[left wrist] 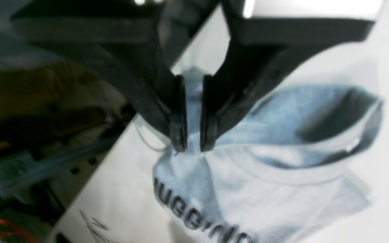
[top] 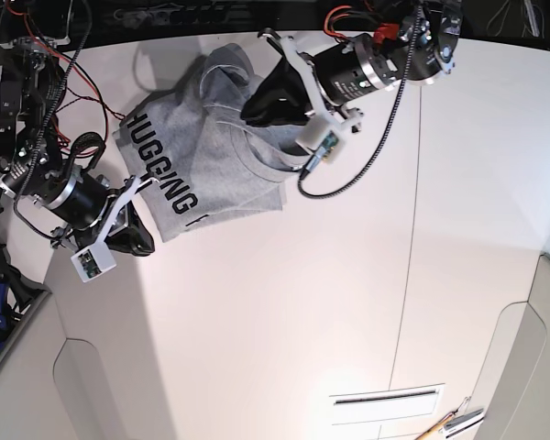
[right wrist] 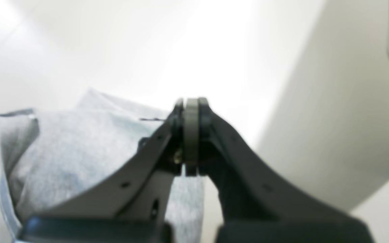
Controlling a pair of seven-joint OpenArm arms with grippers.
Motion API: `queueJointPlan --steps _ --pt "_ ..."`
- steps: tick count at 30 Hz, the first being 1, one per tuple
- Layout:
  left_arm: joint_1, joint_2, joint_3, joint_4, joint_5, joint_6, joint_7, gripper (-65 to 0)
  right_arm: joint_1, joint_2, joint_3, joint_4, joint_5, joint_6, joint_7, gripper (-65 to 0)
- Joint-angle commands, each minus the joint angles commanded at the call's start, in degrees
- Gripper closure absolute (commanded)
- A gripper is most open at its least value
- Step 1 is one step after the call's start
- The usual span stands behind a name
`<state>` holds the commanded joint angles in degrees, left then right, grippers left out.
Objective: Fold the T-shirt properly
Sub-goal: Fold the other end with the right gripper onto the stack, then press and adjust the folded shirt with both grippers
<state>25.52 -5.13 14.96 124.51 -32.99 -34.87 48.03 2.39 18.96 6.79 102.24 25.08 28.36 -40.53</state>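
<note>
Looking down past the left gripper (left wrist: 193, 135) in the left wrist view, two black fingers (left wrist: 178, 111) hang from 12 o'clock with a narrow gap between their tips, and grey cloth shows through that gap; whether they pinch it cannot be told from this blurred picture. Below them the T-shirt (left wrist: 268, 175) lies bunched on the white table (left wrist: 120, 189), its ribbed neck open toward 3 o'clock and black capitals running along its edge at 6 o'clock. In the right wrist view the right gripper (right wrist: 191, 135) rises from 6 o'clock with its tips pressed together on what looks like a thin grey strip; whether that strip is cloth or a pad is unclear. The T-shirt (right wrist: 79, 158) sits crumpled at 8 o'clock, reaching under the left-hand finger, and the table (right wrist: 214, 50) fills the rest. In the base view the T-shirt (top: 202, 170) lies in a heap at 11 o'clock on the table (top: 348, 302), print facing up along its 9 o'clock side. The left arm comes in from 1 o'clock, its gripper (top: 261, 105) above the shirt's upper part. The right arm reaches from 9 o'clock, its gripper (top: 142, 234) at the shirt's lower corner.
</note>
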Motion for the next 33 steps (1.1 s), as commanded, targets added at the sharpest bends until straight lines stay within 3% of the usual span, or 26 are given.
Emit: queueJointPlan --steps 3,9,12,15,18,24,33 --pt "0.0 3.6 4.6 -1.8 7.5 4.0 -0.7 -7.8 0.7 -0.9 0.0 -4.9 0.0 0.63 0.4 0.0" --pt "-1.7 6.5 7.2 -7.5 14.8 4.4 -3.6 -7.8 0.9 -1.3 -0.1 -9.8 3.6 0.85 -1.1 0.0" --pt "-5.4 8.3 7.2 -11.1 16.7 8.3 -4.6 -7.8 0.9 -1.2 -0.1 -9.8 4.1 0.87 -1.9 0.0" --pt "-8.9 10.2 7.2 -14.8 20.1 9.4 -4.7 -7.8 0.9 -1.2 -0.1 -9.8 4.1 0.92 -2.4 0.0" --pt "-10.3 10.2 7.1 -17.1 22.6 9.4 -4.0 -7.8 0.9 -1.2 -0.1 -9.8 4.0 0.98 -2.6 0.0" --pt "-9.9 9.8 7.3 -17.2 23.4 8.2 3.1 -7.7 0.9 -1.2 -0.1 -9.8 2.1 1.01 -3.0 0.0" --pt "-5.0 1.4 7.3 -9.9 22.4 8.3 2.5 -7.7 0.9 -1.2 -0.1 -9.8 2.1 1.01 -1.3 0.0"
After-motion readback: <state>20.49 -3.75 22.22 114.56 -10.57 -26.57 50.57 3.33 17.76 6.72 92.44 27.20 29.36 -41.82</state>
